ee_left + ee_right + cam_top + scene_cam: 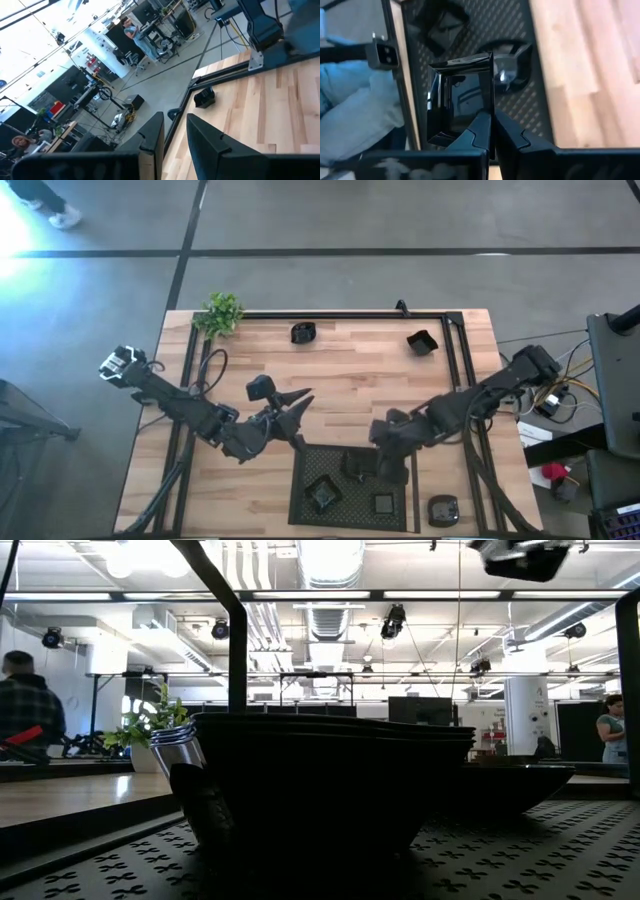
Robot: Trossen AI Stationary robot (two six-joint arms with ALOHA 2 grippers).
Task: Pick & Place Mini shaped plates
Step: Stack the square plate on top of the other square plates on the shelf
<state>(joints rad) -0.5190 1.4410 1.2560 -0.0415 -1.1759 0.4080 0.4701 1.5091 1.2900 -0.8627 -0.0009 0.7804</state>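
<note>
The mini shaped plates are small glossy black dishes. My right gripper (388,468) hovers over the black mesh tray (300,505) at the table's near edge, shut on a square plate (460,100). Other plates lie in the tray, among them an angular one and a round one (512,67). Two more rest on the wood at the far side (303,332) (422,342), and another sits right of the tray (443,510). My left gripper (296,406) waits open and level, left of the tray. My right gripper pinches one side wall of the square plate (489,107) between its two fingers, one finger (479,131) over the plate's inside and the other outside. The fingers slant steeply down from above. The plate is tilted and looks clear of the tray.
A small green plant (220,313) stands at the far left corner. A black frame rail (350,317) runs along the table's far edge and down its sides. In the low view, tray plates (330,780) fill the foreground. People stand in the room beyond.
</note>
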